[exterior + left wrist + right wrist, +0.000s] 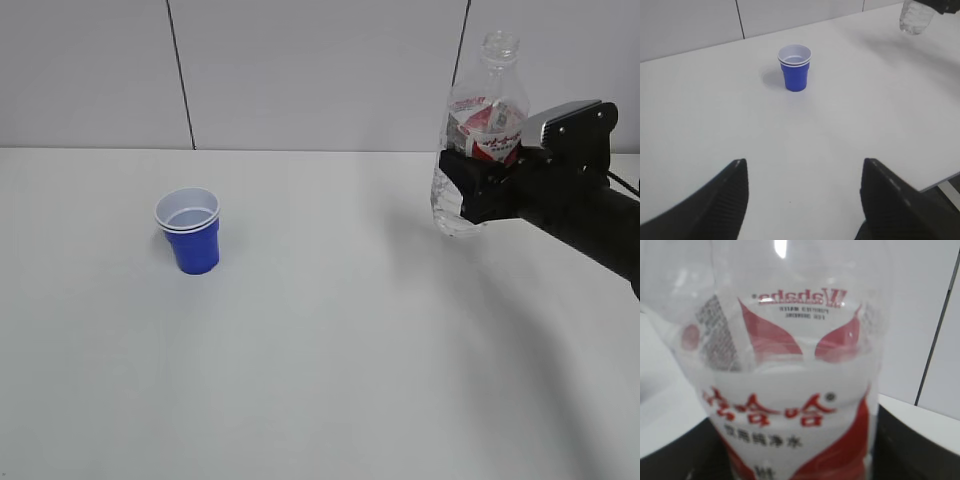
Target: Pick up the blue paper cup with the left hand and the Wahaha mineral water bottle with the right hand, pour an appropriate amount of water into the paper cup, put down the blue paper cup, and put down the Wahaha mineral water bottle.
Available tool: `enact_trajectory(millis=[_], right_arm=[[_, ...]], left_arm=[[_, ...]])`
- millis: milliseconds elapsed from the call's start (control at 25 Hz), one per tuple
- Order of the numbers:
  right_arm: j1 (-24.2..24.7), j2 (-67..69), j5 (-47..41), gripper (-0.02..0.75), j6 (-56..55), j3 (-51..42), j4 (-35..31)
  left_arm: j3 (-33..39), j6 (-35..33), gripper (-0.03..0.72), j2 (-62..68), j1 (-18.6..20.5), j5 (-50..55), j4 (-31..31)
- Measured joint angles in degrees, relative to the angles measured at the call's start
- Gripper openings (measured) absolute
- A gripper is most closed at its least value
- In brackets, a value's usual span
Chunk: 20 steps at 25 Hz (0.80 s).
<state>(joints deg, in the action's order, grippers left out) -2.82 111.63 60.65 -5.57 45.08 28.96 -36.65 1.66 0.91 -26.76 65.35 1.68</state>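
Note:
The blue paper cup (pixel 190 231) stands upright on the white table, left of centre, white inside with a doubled rim. It also shows in the left wrist view (pixel 795 67), far ahead of my left gripper (pixel 802 192), which is open and empty high over the table. My right gripper (pixel 480 180) is shut on the Wahaha mineral water bottle (pixel 478 140) and holds it upright above the table at the right. The bottle's red-and-white label fills the right wrist view (pixel 790 405). Its neck is capless. The bottle's bottom end shows in the left wrist view (pixel 915 17).
The white table (pixel 330 350) runs to a grey panelled wall (pixel 320 70) at the back. The table's near right edge shows in the left wrist view (pixel 940 182).

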Motion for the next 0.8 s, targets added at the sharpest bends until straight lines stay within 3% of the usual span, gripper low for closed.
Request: enact_trajectory(millis=[240, 800], right_arm=[[0.0, 0.0, 0.0, 0.443, 0.0, 0.0, 0.0], [0.0, 0.68, -1.04, 0.442, -0.76, 2.39, -3.45]], left_arm=[[5.38, 0.0, 0.531, 0.0, 0.0, -1.95, -0.56], [6.29, 0.0, 0.498, 0.0, 0.0, -1.95, -1.01]])
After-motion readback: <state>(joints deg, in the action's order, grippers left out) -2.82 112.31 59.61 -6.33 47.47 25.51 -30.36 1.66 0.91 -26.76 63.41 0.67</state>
